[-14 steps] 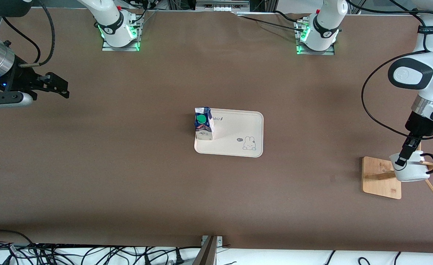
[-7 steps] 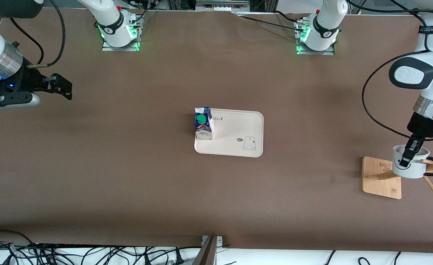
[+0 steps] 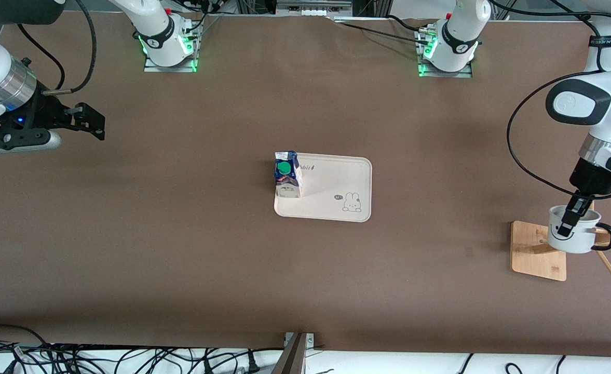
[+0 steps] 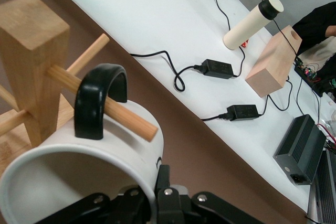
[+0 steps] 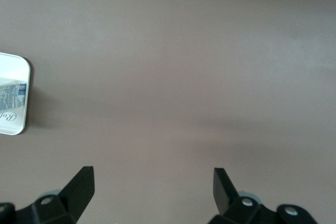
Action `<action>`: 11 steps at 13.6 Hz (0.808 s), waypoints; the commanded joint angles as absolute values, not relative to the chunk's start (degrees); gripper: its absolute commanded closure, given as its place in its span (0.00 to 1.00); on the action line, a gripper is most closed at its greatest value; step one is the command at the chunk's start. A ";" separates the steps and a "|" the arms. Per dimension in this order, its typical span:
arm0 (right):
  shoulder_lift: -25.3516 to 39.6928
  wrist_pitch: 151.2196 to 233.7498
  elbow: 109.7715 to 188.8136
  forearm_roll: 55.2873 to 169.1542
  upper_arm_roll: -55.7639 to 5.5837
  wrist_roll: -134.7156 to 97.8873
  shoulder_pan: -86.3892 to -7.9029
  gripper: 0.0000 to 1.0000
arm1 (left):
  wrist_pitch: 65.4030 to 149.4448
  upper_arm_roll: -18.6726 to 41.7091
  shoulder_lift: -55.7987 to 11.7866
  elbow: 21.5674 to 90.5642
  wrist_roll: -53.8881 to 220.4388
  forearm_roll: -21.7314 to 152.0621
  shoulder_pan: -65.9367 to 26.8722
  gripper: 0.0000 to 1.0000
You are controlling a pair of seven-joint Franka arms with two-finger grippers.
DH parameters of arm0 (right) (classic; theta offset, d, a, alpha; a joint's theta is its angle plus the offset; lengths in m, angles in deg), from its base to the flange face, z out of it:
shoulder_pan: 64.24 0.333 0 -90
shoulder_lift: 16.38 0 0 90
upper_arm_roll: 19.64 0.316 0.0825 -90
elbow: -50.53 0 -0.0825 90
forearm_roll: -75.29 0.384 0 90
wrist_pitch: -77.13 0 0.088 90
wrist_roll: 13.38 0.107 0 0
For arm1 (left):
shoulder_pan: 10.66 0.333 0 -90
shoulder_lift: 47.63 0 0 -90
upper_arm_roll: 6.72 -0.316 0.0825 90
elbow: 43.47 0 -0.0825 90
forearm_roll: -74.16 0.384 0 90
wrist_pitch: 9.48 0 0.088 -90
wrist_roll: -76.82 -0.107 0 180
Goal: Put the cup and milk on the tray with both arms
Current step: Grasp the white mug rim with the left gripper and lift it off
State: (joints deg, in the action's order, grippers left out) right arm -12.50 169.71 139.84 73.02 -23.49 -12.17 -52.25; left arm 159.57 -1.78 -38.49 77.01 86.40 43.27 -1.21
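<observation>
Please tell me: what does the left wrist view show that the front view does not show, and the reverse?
Only the left wrist view shows the wooden peg passing through the cup's black handle, and a white bottle off the table.

Only the front view shows the milk standing on the tray, and the open right gripper over bare table.

Both show the cup, the left gripper shut on its rim, and the wooden rack.

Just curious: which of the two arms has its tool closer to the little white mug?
The left. Its tool is shut on the rim of the cup at the wooden rack. The right tool waits open at the right arm's end of the table.
</observation>
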 commanded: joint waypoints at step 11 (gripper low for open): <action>-13.13 169.33 139.92 72.39 -23.60 -11.89 -52.47 0.00 | 143.40 5.75 -42.88 73.70 84.82 54.45 -1.52 1.00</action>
